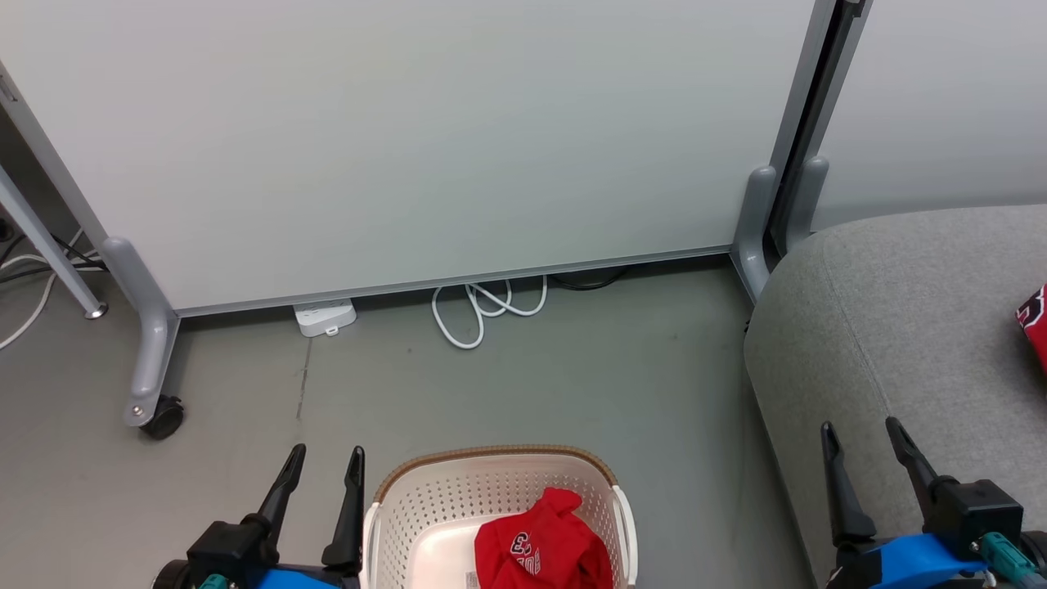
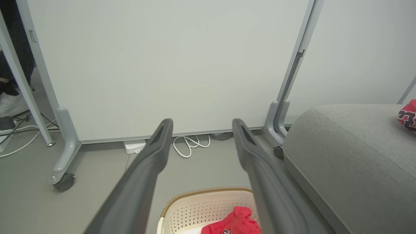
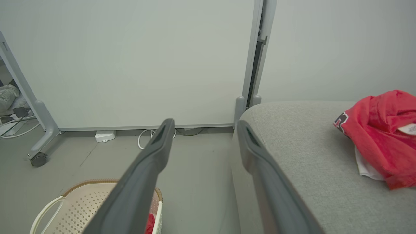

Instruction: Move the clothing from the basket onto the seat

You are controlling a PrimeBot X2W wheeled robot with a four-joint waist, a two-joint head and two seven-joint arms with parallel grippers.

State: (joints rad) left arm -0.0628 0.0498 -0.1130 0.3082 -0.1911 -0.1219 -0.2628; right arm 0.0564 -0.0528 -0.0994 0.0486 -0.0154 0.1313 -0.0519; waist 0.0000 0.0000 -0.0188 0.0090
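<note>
Down on the floor, just off the seat's (image 1: 900, 311) left edge: basket (image 1: 442, 507), set between both arms, likely for an easy reach. Holds 1 red jersey (image 1: 544, 544), bunched against its right wall. Over towards the seat's right edge: second jersey (image 3: 383, 136), crumpled as if dropped. Left jaws wide and empty, poised just left of the basket; right jaws wide and empty over the seat near its left edge. Probably leaves 1 piece to fetch.
</note>
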